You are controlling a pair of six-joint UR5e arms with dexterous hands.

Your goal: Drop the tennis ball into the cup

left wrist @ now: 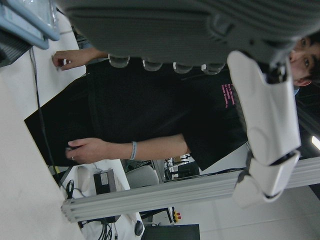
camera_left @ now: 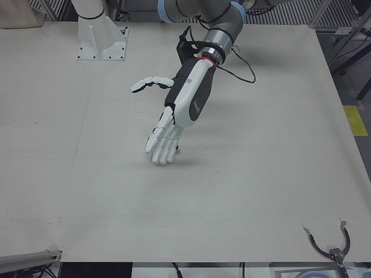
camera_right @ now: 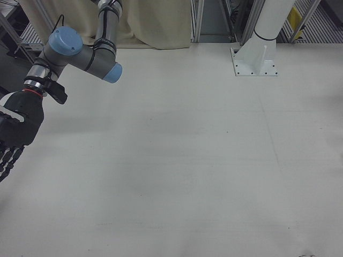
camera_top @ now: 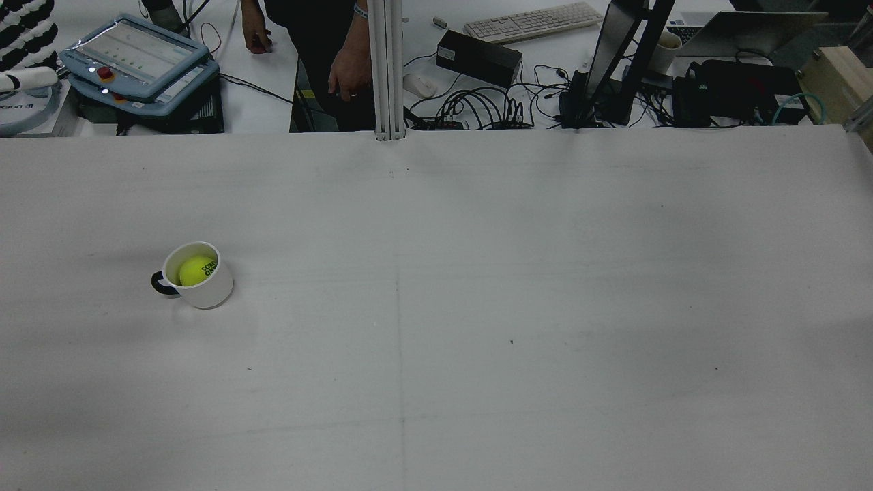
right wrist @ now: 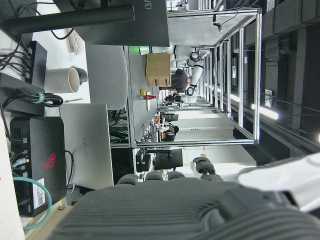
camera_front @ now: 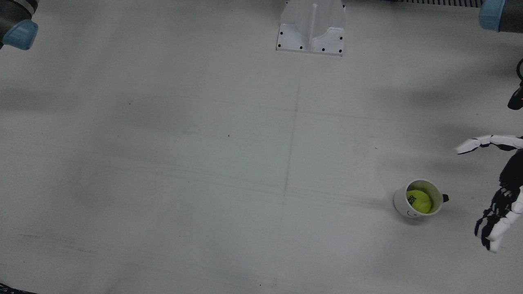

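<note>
A white cup (camera_front: 408, 204) with a black handle stands upright on the table, at the right in the front view. The yellow-green tennis ball (camera_front: 419, 201) lies inside it. Both also show in the rear view, the cup (camera_top: 204, 290) at the left with the ball (camera_top: 197, 270) in it. My left hand (camera_front: 506, 192) is open and empty, fingers spread, beside the cup and apart from it. In the left-front view this hand (camera_left: 174, 124) hangs above the table and hides the cup. My right hand (camera_right: 13, 134) is at the far left edge of the right-front view, fingers extended, holding nothing.
A white arm pedestal (camera_front: 312, 28) is bolted at the table's back edge. Beyond the far edge in the rear view are a teach pendant (camera_top: 136, 54), cables, a keyboard and a standing person (camera_top: 307, 41). A metal clamp (camera_left: 330, 246) lies off the table corner.
</note>
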